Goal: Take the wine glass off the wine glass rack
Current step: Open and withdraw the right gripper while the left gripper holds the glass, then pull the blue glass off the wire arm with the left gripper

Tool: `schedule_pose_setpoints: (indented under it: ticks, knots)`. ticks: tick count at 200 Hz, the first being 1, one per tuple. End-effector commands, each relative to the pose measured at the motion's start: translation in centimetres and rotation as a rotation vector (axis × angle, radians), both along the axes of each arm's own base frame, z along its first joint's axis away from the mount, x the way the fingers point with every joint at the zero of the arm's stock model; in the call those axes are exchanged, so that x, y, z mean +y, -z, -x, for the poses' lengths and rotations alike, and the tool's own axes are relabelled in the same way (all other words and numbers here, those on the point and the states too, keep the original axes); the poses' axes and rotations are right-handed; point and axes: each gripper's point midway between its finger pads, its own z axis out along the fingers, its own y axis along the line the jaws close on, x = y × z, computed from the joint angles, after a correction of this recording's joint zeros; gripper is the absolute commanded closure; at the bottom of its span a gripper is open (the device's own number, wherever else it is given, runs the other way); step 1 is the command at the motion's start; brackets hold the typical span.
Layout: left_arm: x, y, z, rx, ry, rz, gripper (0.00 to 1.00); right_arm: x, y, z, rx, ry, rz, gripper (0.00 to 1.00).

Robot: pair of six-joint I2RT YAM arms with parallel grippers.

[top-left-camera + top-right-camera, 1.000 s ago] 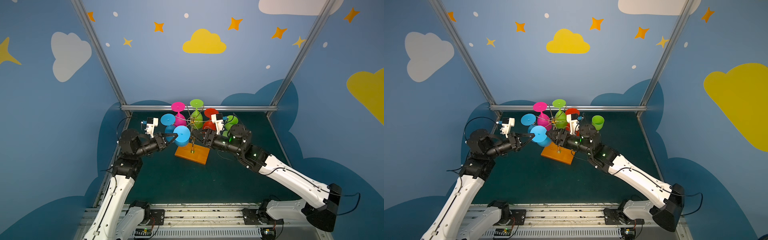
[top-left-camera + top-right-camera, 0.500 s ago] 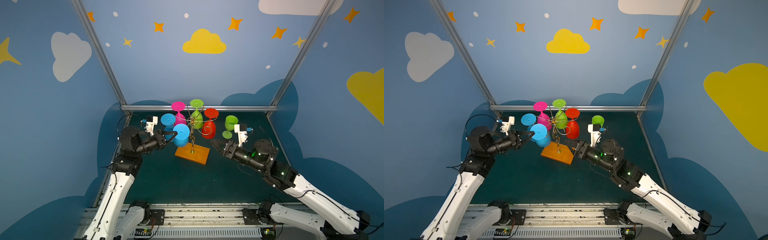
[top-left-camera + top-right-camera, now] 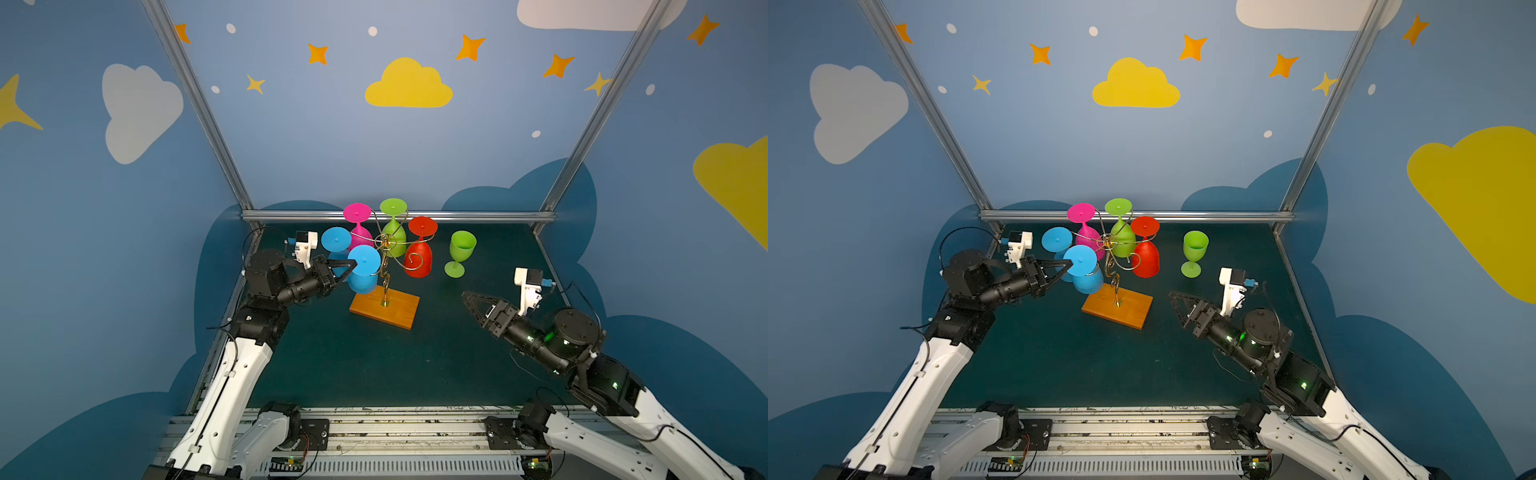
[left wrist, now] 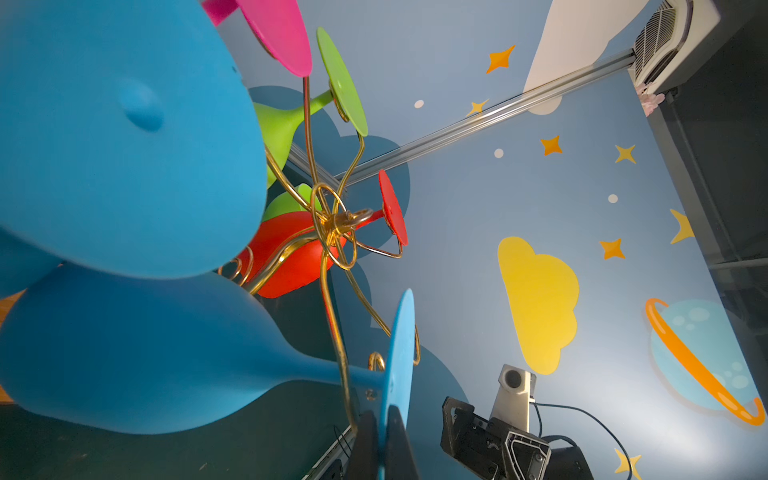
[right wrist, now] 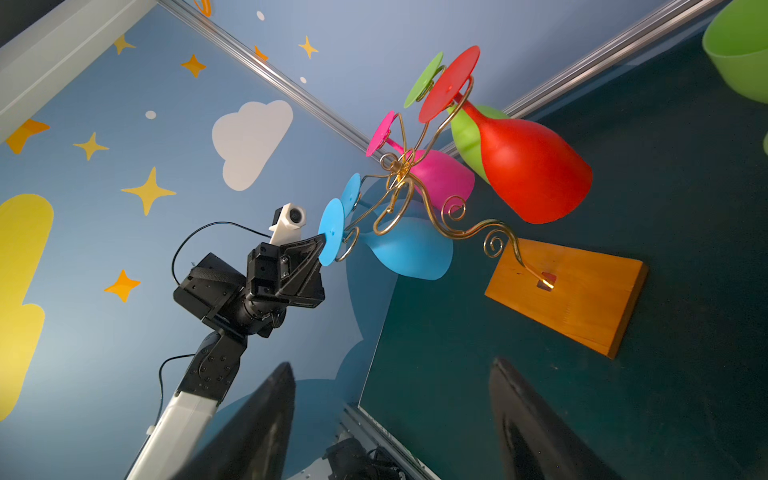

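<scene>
Right wrist view: the right gripper is nearest, and its two black fingers stand wide apart with nothing between them. In both top views it hovers over the dark green table, in front of the rack on the right arm's side and well apart from it. The rack has an orange-brown wooden base that lies flat on the table. A thin gold wire stem with curled arms rises from this base.

On the left arm's side of the rack, the left gripper is clamped on the rim of the round foot of a blue glass. This blue glass hangs upside down from a front arm of the rack.

Farther back on the rack, a second blue glass, a pink glass, a green glass and a red glass also hang upside down. Another green glass, the standing one, is upright on the table beside the rack on the right arm's side, not touching it.
</scene>
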Motion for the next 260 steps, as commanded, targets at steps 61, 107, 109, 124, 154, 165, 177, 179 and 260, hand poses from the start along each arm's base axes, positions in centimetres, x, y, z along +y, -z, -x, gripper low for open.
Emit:
schedule_pose_setpoints:
  ticks: [61,107,109,124,154,165,177,179,260]
  knots:
    - [-0.8,-2.2,-0.9,-0.057,-0.008,-0.007,0.96,-3.0,0.9,0.3,-0.012,0.091,0.031,0.25]
    - [-1.4,-2.2,-1.4,-0.06,-0.001,-0.011,0.96,-3.8,0.9,0.5,-0.016,0.109,0.028,0.25]
    - [-1.5,-2.1,-1.4,-0.058,0.002,-0.011,0.96,-3.8,0.9,0.6,-0.017,0.108,0.027,0.25]
    - [-1.9,-2.1,-1.5,-0.062,0.011,-0.013,0.96,-4.0,1.0,0.6,-0.018,0.112,0.03,0.25]
    - [-3.1,-2.3,-1.2,-0.071,0.052,-0.025,0.96,-4.3,1.1,0.6,-0.018,0.122,0.035,0.25]
    - [-3.3,-2.4,-1.1,-0.074,0.059,-0.026,0.96,-4.4,1.1,0.7,-0.018,0.122,0.036,0.25]
    - [-3.5,-2.4,-1.1,-0.075,0.063,-0.026,0.96,-4.4,1.1,0.7,-0.02,0.124,0.036,0.25]
    - [-3.5,-2.4,-1.1,-0.077,0.063,-0.026,0.96,-4.4,1.1,0.7,-0.02,0.123,0.036,0.25]
    - [-4.7,-2.3,-0.2,-0.069,0.118,-0.01,0.96,-4.8,1.1,0.7,-0.02,0.138,0.038,0.25]
